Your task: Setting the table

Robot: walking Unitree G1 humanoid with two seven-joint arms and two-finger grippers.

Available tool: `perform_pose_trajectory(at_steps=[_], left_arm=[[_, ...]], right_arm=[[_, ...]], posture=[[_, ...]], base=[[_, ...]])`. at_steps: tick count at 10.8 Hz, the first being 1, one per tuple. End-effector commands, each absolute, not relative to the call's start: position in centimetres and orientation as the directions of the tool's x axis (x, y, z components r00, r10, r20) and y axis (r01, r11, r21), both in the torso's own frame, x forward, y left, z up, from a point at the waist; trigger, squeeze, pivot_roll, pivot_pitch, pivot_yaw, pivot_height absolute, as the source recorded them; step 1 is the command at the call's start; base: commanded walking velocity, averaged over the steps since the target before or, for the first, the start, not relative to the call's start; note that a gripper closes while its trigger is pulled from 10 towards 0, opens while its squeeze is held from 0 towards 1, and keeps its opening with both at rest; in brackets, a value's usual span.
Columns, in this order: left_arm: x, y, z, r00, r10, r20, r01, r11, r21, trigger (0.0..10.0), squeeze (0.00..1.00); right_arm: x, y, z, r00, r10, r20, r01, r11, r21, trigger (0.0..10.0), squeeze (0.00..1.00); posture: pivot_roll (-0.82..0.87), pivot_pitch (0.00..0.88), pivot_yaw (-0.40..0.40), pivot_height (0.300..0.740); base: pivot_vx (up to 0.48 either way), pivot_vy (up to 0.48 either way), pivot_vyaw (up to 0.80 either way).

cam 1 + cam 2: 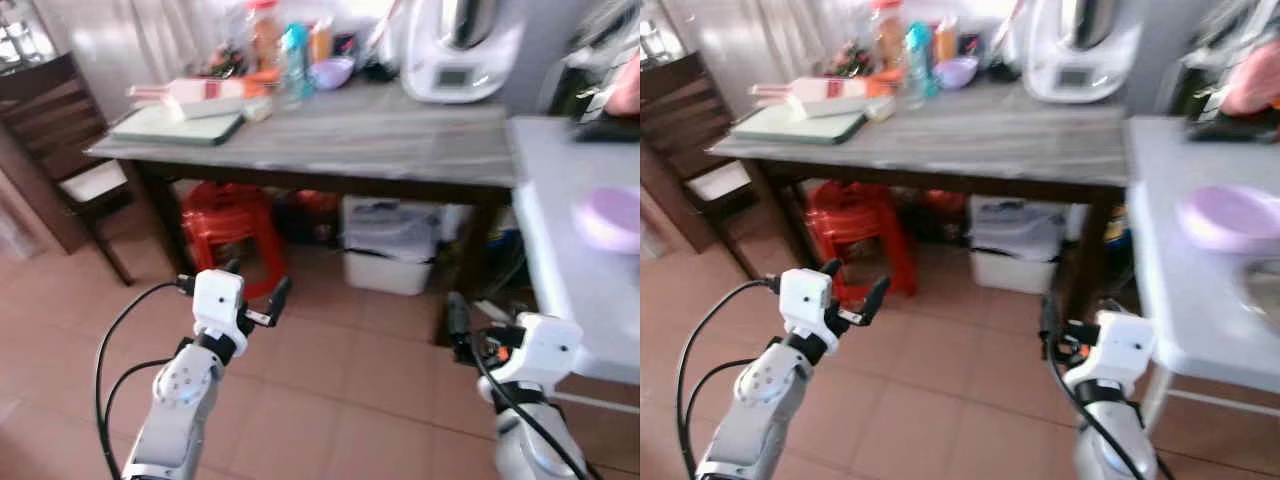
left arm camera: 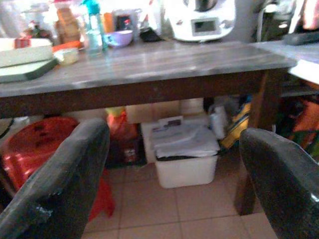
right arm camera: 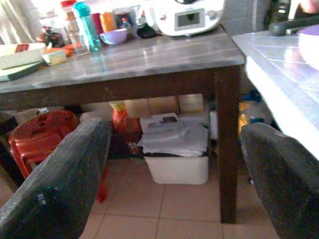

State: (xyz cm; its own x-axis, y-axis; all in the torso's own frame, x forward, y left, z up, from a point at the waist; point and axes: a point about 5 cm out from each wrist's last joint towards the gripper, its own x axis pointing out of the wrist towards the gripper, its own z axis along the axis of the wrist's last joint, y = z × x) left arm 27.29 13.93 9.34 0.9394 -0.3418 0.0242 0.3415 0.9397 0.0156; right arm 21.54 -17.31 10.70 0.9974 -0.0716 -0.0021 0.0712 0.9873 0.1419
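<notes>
A dark-topped table [image 1: 400,140] is seen across the upper half of the head views, and a white table [image 1: 1180,290] at the right edge carries a lilac bowl [image 1: 1230,215] — the task's piece, lying near that table's front corner. At the back of the dark table a white kitchen machine [image 1: 455,50], a teal bottle [image 1: 295,55] and a small purple bowl [image 1: 333,72] are grouped; a green board [image 1: 180,125] lies at its left end. Beneath it a red stool [image 1: 225,225] and a white bin [image 1: 390,245] are seen. The left pincer [image 1: 250,290] is held low over the tiled floor [image 1: 330,400], fingers spread and released; the right pincer [image 3: 169,164] is likewise parted — nothing is gripped.
</notes>
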Motion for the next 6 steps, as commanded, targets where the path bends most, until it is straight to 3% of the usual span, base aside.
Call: perform_pose_trajectory(at_steps=[1,3,6], left_arm=[[27.6,14.4,9.9,0.941,-0.337,0.035,0.336,0.941,0.037,10.0,0.00],[27.7,14.9,10.7,0.943,-0.329,0.052,0.327,0.944,0.040,10.0,0.00],[27.5,15.5,10.0,0.946,-0.324,0.025,0.322,0.945,0.049,10.0,0.00]], right_arm=[[21.6,-17.1,11.3,0.997,-0.071,0.017,0.068,0.987,0.147,10.0,0.00],[21.8,-17.0,12.1,0.997,-0.070,0.041,0.063,0.987,0.146,10.0,0.00],[21.7,-17.2,11.8,0.996,-0.078,0.031,0.072,0.987,0.145,10.0,0.00]], posture=[[0.02,0.000,0.092,0.740],[0.01,0.000,0.096,0.740],[0.02,0.000,0.100,0.740]], base=[[0.000,-0.277,-0.45],[0.000,-0.276,-0.41],[0.000,-0.276,0.00]])
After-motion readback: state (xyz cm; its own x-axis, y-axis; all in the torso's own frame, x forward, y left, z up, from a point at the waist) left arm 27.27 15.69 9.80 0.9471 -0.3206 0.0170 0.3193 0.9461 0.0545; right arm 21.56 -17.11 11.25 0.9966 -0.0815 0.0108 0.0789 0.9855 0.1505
